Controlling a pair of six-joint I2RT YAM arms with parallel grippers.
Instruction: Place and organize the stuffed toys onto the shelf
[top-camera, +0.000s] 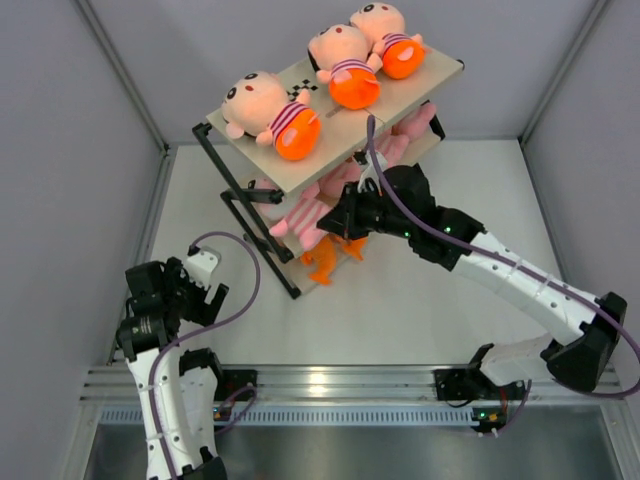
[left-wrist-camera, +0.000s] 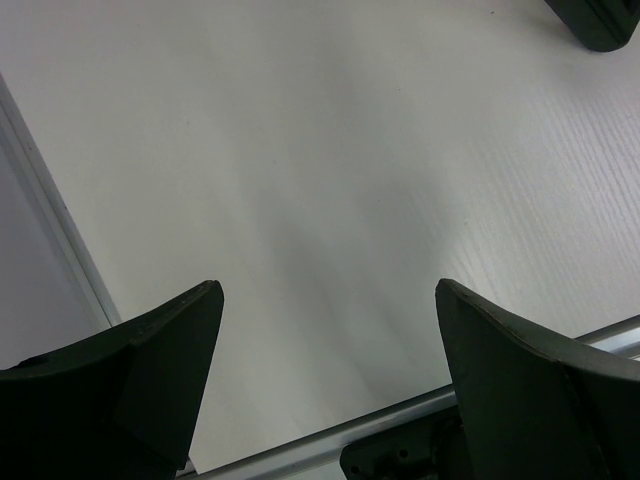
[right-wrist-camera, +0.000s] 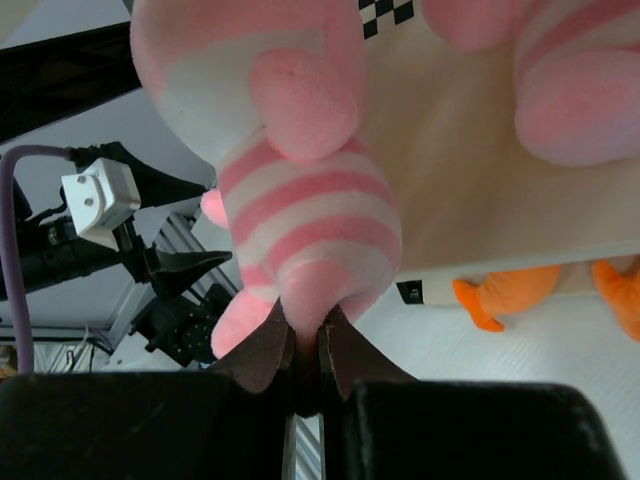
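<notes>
Shelf (top-camera: 340, 140) of three beige boards on a black frame stands skewed at the far middle of the white table (top-camera: 420, 310), one long side angled toward the robot, seemingly so the arms can reach between the tiers from the front. The right arm (top-camera: 520, 280) stretches diagonally across the table to the middle tier, while the left arm (top-camera: 165, 400) is folded at the near left corner, well apart from the rack. Three dolls (top-camera: 345, 65) lie in a row on the top board, heads toward the far left and orange bottoms at its near edge, a tier that looks finished. On the middle board a pink striped animal (right-wrist-camera: 300, 210) lies with its lower end hanging past the near edge, beside a second pink animal (right-wrist-camera: 570, 80) farther along. An orange creature (top-camera: 335, 255) shows at the lowest level just below. The right gripper (right-wrist-camera: 308, 325) has its jaws pinched nearly together on a small fold of plush at the overhanging animal's lower end, probably a grip for sliding it deeper onto the board. Headroom under the top board looks tight, so any push would need to run flat along the tier. The left gripper (left-wrist-camera: 330, 330) hangs wide and empty over the table, with open surface ahead of it.
</notes>
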